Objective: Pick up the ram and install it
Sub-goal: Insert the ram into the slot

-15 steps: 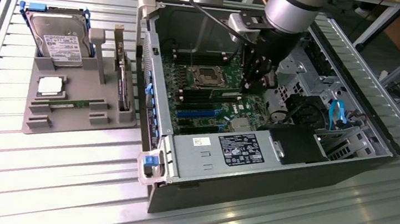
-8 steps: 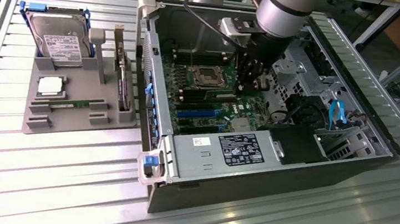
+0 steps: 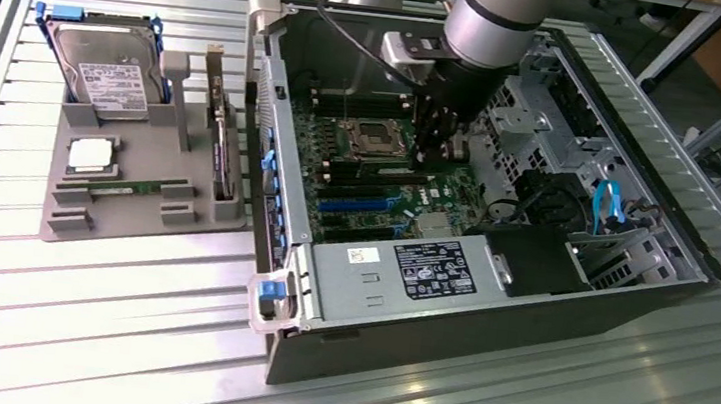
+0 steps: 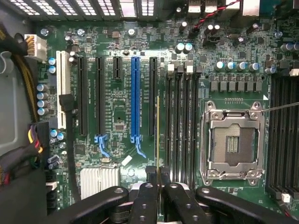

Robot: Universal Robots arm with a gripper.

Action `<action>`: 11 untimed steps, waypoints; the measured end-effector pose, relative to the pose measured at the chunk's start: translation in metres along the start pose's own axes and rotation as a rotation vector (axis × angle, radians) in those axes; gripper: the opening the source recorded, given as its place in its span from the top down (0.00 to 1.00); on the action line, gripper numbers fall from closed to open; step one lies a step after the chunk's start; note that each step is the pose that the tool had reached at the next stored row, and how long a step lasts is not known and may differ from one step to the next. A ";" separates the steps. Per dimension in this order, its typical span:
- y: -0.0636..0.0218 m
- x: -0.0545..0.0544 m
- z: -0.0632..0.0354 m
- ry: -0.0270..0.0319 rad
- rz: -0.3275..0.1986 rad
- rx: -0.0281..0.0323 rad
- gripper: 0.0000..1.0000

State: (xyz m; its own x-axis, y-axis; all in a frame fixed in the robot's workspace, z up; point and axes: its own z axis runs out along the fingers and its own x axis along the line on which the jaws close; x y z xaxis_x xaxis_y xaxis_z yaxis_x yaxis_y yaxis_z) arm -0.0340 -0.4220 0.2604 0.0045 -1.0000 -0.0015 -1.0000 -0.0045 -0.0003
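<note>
Fingers (image 4: 151, 179) nearly closed, pinching the ram (image 4: 158, 135) edge-on above the motherboard (image 4: 121, 100), just beside the black memory slots (image 4: 180, 126)

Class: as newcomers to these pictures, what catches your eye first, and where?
The grey arm reaching into the open computer case at the exterior view's middle draws the eye first. In the wrist view the gripper pinches the ram edge-on over the green motherboard, near the empty processor socket. A hard drive sits in the tray at the exterior view's left.
</note>
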 end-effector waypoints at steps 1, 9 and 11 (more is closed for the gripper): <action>0.0019 -0.001 0.0007 0.0000 0.003 0.0000 0.88; 0.0171 -0.007 0.0077 0.0002 0.017 -0.0001 0.88; 0.0197 -0.013 0.0110 -0.0001 0.020 0.0001 0.88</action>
State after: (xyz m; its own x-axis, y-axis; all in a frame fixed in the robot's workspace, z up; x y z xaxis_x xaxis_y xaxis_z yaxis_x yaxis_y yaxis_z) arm -0.0537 -0.4090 0.2495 -0.0154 -0.9999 -0.0016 -0.9999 0.0154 -0.0004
